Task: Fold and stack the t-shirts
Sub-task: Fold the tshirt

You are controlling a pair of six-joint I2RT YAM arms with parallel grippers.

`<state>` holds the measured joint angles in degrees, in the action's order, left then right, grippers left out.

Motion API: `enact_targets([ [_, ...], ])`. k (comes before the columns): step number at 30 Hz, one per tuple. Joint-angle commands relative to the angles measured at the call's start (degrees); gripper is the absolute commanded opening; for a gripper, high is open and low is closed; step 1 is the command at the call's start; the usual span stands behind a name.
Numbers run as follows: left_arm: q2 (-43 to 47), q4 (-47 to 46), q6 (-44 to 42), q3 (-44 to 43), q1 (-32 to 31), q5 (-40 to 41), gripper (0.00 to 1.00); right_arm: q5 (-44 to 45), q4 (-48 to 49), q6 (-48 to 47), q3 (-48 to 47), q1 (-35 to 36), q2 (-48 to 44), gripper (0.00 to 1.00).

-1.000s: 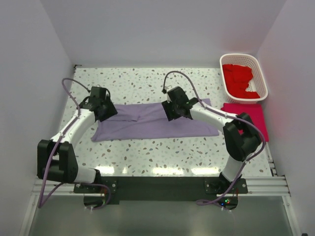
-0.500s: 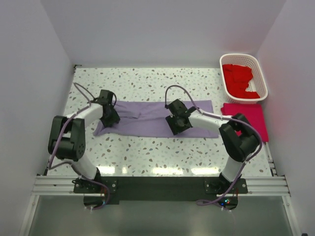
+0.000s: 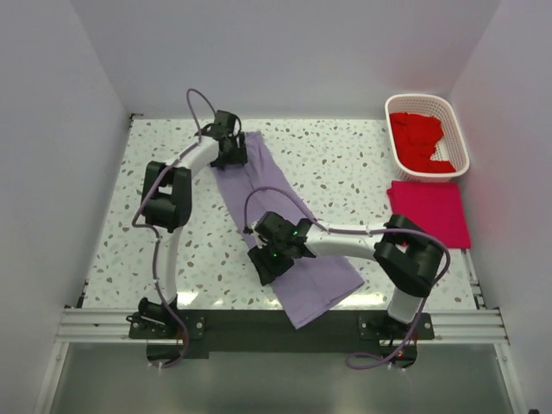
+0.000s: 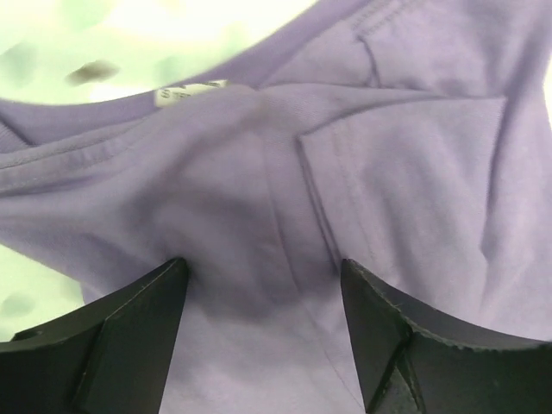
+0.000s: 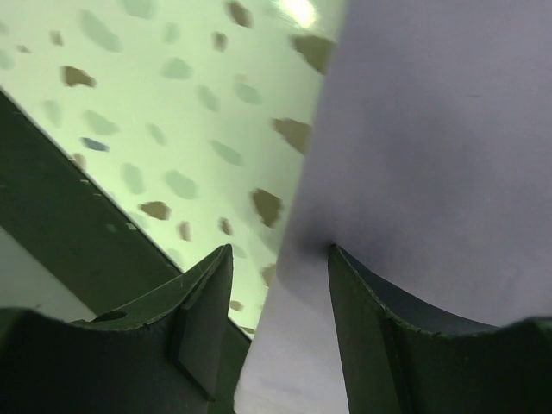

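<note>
A purple t-shirt [image 3: 289, 216] lies folded into a long strip, running diagonally from the far left of the table to its front edge. My left gripper [image 3: 231, 155] is at the far end of the strip. In the left wrist view its jaws [image 4: 259, 285] stand wide apart over the collar end of the shirt [image 4: 259, 172]. My right gripper [image 3: 269, 259] is at the strip's left edge near the front. Its jaws [image 5: 280, 259] stand apart with the edge of the shirt [image 5: 431, 129] between them.
A folded red t-shirt [image 3: 429, 210] lies flat at the right side of the table. A white basket [image 3: 454, 121] with more red shirts [image 3: 418, 138] stands behind it. The purple shirt's near end overhangs the black front rail [image 3: 216, 326].
The purple shirt lay crosswise before and now runs diagonally. My left gripper swung toward the far edge. My right gripper swung toward the front edge.
</note>
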<state>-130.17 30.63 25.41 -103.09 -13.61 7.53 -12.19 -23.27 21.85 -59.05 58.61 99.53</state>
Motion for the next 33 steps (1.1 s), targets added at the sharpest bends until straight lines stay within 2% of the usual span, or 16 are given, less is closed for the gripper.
enact_targets([
  [1,-5.3,-3.6,-7.3,-6.8,-2.7,-5.8,0.78,-4.7,1.7,3.1,-6.9,1.0,2.0,0.51],
  [5,-4.2,-6.1,-7.1,-10.1,-2.7,-4.5,0.79,5.9,-6.7,-0.4,-11.8,0.7,-2.0,0.51],
  [10,4.9,-8.3,-3.5,-5.9,-2.7,-2.0,0.79,13.2,-13.7,-4.5,-9.8,0.7,-6.4,0.48],
  [14,12.2,-8.8,0.2,0.3,-2.8,-0.3,0.78,10.6,-15.4,-5.2,-4.9,0.7,-8.8,0.40],
  [16,15.6,-8.5,2.4,4.6,-3.0,-0.1,0.74,7.2,-15.3,-5.0,-2.2,0.8,-9.7,0.33],
  [17,16.7,-8.3,3.4,6.3,-3.2,-0.2,0.71,6.1,-15.0,-5.0,-1.3,0.8,-10.5,0.32],
  [20,20.6,-8.8,6.7,13.4,-4.5,-0.7,0.54,3.2,-13.8,-4.8,0.6,0.7,-10.6,0.27],
  [22,22.3,-9.6,8.5,18.5,-5.8,-1.0,0.50,2.8,-14.3,-4.8,0.6,1.0,-9.7,0.27],
  [23,22.7,-11.2,8.9,20.1,-6.3,-1.1,0.46,2.6,-14.3,-4.9,0.6,1.1,-9.3,0.27],
  [25,22.5,-12.1,9.7,23.1,-7.7,-0.9,0.45,1.8,-13.9,-4.9,0.5,1.2,-7.9,0.26],
  [33,16.0,-12.0,11.0,25.9,-9.1,-1.6,0.38,1.1,-11.4,-3.6,-0.7,2.2,-3.0,0.23],
])
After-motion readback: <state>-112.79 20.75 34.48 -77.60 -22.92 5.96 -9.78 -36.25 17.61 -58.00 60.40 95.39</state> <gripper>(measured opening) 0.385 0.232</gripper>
